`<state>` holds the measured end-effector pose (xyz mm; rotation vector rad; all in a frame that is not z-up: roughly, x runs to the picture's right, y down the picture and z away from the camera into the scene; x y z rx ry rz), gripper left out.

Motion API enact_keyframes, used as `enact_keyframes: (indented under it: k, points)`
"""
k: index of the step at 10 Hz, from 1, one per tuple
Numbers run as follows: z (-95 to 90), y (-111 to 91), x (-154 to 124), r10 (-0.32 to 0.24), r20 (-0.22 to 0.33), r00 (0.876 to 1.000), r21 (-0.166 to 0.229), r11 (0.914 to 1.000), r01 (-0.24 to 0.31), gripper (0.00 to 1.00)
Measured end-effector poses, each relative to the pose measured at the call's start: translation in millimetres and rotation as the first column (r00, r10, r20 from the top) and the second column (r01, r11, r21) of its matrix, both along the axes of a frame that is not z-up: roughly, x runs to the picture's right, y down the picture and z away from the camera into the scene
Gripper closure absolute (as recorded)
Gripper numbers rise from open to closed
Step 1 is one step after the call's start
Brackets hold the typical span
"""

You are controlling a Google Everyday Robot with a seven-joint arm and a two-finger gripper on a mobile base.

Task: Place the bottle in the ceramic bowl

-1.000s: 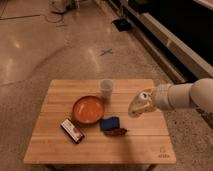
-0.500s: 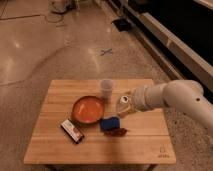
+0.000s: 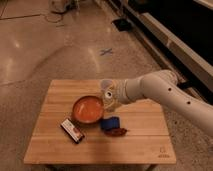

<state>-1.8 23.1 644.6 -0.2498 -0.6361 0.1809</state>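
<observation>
Pincer [image 3: 108, 96] w/ bottle [image 3: 106, 93] at ceramic bowl [image 3: 86, 109] rim, grip state unclear, no legible text

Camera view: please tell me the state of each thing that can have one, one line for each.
gripper: above the table, at the bowl's right edge, carrying the bottle
bottle: held off the table, not yet in the bowl
bowl: upright on the table, nothing inside
blue packet: lying flat
snack bar: lying flat
table: standing
</observation>
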Motion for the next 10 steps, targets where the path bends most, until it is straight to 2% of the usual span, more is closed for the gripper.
enact_keyframes:
  k: [2, 3, 4, 5, 7, 10]
  points:
    - [18.1, 0.0, -16.7, -0.041, 0.001, 0.999, 0.002, 0.9992, 0.041, 0.99]
    - [28.0, 0.7, -25.1, -0.058, 0.002, 0.998, 0.002, 0.9983, 0.058, 0.94]
    - [36.6, 1.3, -33.6, -0.072, 0.004, 0.997, 0.001, 0.9974, 0.072, 0.86]
    - [50.7, 1.4, -49.4, -0.095, 0.009, 0.995, 0.004, 0.9954, 0.095, 0.72]
    - [62.3, -0.9, -63.9, -0.117, 0.015, 0.993, 0.012, 0.9931, 0.117, 0.56]
    - [80.5, 0.0, -90.9, -0.164, 0.024, 0.986, 0.026, 0.9862, 0.164, 0.25]
